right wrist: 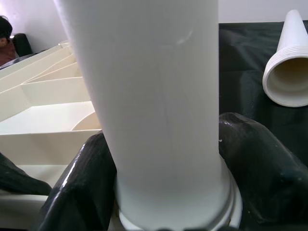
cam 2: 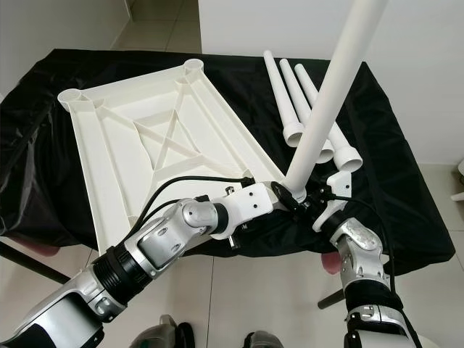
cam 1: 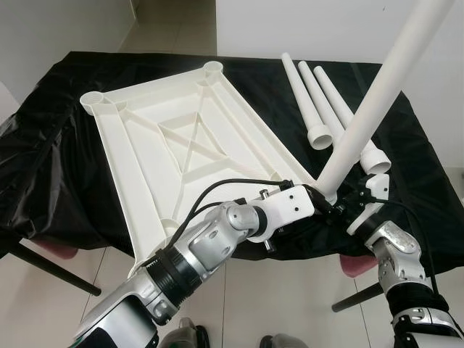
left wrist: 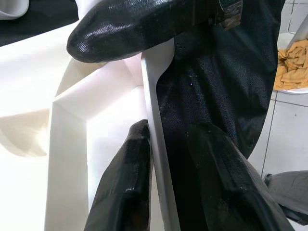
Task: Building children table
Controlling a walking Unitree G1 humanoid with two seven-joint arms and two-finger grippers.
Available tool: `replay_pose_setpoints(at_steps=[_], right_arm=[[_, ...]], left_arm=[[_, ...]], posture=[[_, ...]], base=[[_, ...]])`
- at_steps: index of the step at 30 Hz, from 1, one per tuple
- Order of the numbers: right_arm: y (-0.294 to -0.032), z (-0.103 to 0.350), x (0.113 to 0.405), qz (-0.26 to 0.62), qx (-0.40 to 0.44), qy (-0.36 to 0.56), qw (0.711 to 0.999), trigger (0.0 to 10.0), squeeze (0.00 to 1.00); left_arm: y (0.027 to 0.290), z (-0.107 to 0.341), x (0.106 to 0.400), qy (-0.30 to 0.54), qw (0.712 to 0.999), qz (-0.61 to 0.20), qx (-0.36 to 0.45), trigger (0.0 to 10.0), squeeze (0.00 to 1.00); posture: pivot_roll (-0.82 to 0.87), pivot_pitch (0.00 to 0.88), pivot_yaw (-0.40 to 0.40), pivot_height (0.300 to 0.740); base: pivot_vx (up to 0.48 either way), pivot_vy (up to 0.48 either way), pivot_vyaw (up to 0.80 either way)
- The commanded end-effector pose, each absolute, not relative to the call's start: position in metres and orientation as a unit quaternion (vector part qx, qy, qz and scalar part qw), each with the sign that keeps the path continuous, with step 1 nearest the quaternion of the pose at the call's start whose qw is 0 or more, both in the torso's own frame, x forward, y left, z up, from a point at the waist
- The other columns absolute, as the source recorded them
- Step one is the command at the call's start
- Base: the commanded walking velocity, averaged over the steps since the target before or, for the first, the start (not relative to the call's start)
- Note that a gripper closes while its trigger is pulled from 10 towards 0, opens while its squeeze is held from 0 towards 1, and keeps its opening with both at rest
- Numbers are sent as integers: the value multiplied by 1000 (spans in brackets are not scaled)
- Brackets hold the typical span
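A white children's tabletop [cam 1: 188, 138] lies upside down on a black-covered table [cam 1: 51, 152], its ribs and corner sockets facing up. A white table leg [cam 1: 377, 94] stands tilted in the near right corner socket, and my right gripper [cam 1: 346, 206] is shut around its lower end. In the right wrist view the leg [right wrist: 154, 96] sits between both fingers [right wrist: 82, 187]. My left gripper [cam 1: 322, 197] is at the same corner, open. Its fingers [left wrist: 127, 183] straddle the tabletop's thin rim [left wrist: 155, 110]; one touches it and the other stands slightly off.
Three loose white legs [cam 1: 312, 98] lie side by side on the cloth at the back right. A dark bar [cam 1: 51, 268] slants under the table's left edge above tiled floor. Yellow cloth [left wrist: 293, 67] lies in a white container on the floor beyond the table edge.
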State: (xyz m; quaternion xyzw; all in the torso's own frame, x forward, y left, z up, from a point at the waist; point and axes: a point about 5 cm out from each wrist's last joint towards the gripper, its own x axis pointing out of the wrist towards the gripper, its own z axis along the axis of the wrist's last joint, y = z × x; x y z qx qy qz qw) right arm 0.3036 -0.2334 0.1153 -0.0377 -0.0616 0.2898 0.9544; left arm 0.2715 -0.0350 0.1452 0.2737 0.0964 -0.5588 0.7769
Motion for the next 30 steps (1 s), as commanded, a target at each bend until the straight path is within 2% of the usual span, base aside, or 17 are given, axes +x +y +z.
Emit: replay_pose_setpoints(at_steps=[1,6,16,23,30], right_arm=[[-244,103,298,270,-41,-26,962,10000,0],[-243,103,299,258,-43,-29,965,10000,0],[-219,107,297,236,-32,-58,969,10000,0],[-201,106,294,153,-31,-61,986,10000,0],[-180,115,288,118,-2,-78,990,10000,0]], left_arm=[[-38,138,261,120,739,-607,269,10000,0],[-38,139,261,119,739,-606,268,10000,0],[-38,139,262,120,742,-604,267,10000,0],[-38,139,261,120,741,-605,266,10000,0],[-38,139,260,120,741,-605,265,10000,0]], posture=[[-71,91,60,740],[-72,93,58,740],[-69,96,48,740],[-72,104,46,740],[-72,105,39,740]], base=[[0,0,0],[0,0,0],[0,0,0],[0,0,0],[0,0,0]])
